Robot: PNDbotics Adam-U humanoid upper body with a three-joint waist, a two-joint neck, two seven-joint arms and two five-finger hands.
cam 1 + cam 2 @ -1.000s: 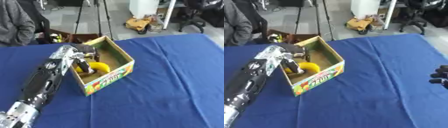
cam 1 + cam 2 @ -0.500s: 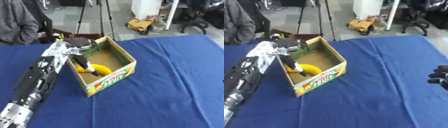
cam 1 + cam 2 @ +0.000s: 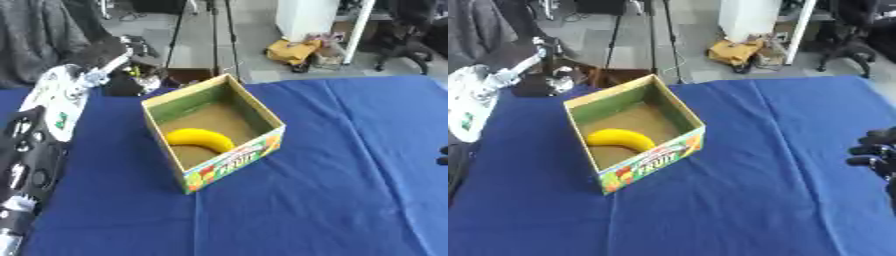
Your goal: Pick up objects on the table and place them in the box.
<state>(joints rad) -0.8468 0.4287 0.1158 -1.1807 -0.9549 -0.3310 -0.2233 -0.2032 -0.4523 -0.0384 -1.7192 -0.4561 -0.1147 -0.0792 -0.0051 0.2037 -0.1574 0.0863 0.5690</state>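
My left hand [image 3: 118, 82] has released the banana [image 3: 199, 138] and withdrawn far-left of the box [image 3: 249, 102]; its fingers' state I cannot tell. Placement complete.

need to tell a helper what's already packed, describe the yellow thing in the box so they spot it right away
On the blue-clothed table stands an open cardboard box with FRUIT printed on its front. The curved yellow banana lies on its brown floor, near the left wall, the only thing inside.
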